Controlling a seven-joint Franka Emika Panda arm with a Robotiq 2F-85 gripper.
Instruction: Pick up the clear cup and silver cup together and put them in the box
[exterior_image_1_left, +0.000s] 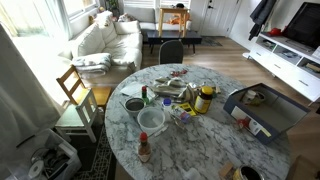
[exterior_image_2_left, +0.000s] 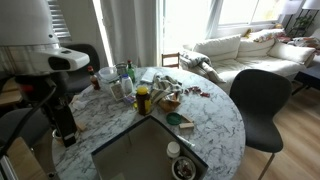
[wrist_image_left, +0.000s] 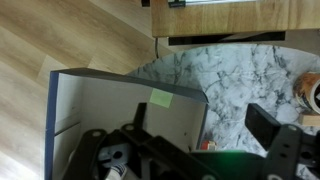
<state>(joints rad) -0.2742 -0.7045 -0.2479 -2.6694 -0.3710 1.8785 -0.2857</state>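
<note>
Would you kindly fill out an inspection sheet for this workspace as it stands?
Surface: round marble table, crowded in the middle.
Job's things: clear cup and silver cup stand close together on the table, away from the box at the table's edge.
Clutter: yellow jar, red-capped bottle, small items between them.
Grippers: gripper open and empty above the box in the wrist view.
Cables: black cable along the robot arm.
Surroundings: sofa, wooden chair, black chair, wood floor.
</note>
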